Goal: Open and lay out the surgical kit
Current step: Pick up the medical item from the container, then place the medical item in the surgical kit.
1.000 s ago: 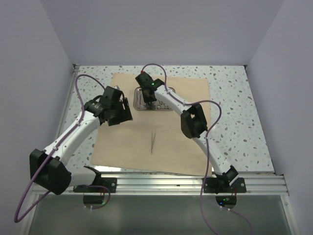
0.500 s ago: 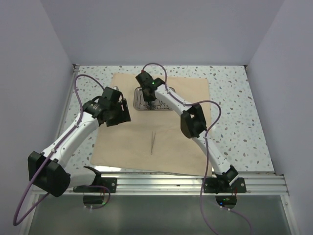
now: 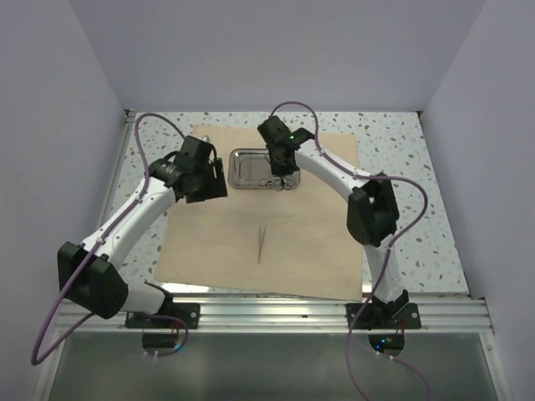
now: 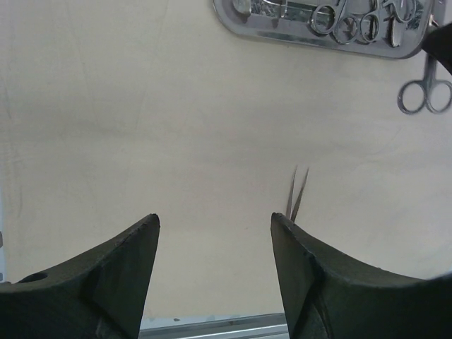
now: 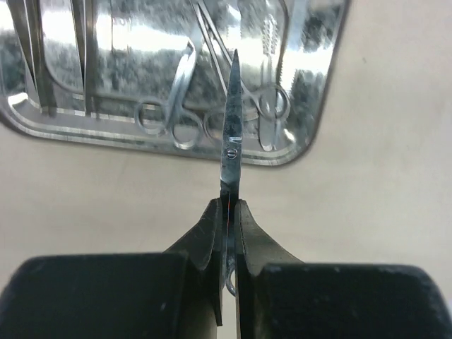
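Right claw [image 5: 227, 206] now just off the tray [image 5: 63, 127], tight on scissors [image 5: 231, 134]; left claw [image 4: 214, 219] wide.

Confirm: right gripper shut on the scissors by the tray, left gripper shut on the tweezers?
Not quite. The left gripper is open and empty; the tweezers lie loose on the cloth, as the left wrist view shows. The right gripper is shut on the scissors by the tray.
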`<state>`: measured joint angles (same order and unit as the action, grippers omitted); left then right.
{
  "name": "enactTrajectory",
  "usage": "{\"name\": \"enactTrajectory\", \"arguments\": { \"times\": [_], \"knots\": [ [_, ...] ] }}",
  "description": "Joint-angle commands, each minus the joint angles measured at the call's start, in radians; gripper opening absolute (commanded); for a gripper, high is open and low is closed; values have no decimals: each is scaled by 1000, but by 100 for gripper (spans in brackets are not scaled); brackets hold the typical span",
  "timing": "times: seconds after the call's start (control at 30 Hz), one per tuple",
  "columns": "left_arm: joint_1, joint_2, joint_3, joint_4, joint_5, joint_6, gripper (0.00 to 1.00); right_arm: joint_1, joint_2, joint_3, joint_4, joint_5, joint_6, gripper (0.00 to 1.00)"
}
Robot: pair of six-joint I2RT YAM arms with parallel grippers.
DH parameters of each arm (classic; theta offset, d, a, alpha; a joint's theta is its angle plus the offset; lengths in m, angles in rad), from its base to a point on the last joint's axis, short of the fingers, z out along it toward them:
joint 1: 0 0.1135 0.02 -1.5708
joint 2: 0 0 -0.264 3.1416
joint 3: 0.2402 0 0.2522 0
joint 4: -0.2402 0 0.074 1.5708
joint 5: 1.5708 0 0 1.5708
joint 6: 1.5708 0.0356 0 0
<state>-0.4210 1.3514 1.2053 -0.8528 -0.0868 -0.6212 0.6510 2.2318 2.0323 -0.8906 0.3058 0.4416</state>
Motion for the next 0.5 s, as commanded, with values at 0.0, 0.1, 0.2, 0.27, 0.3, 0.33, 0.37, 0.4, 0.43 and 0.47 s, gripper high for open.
{"name": "enactTrajectory", "arguments": {
  "times": [0.0,0.1,0.2,0.27,0.3,0.33,0.37,0.4,0.43,0.47],
  "knots": [
    [7,55,94,50,-19,61,68,6,-246,-214,70,26,35,0],
    [7,124,122,86,-7,81,68,7,-363,-437,84,33,57,0],
    [5,219,169,123,2,106,66,7,-524,-690,116,35,109,0],
    [5,297,220,138,-4,115,65,7,-619,-805,133,21,134,0],
    [5,325,240,139,-7,124,65,6,-648,-907,137,12,149,0],
    [5,353,285,141,-10,129,65,7,-708,-956,162,1,178,0],
    [5,408,310,141,-17,130,64,9,-731,-1001,174,-20,189,0],
    [5,437,336,143,-22,136,64,7,-750,-1076,185,-23,201,0],
    [4,466,388,140,-25,138,63,7,-767,-1104,205,-30,224,0],
    [5,524,414,138,-27,138,63,9,-785,-1127,214,-39,229,0]
  ]
}}
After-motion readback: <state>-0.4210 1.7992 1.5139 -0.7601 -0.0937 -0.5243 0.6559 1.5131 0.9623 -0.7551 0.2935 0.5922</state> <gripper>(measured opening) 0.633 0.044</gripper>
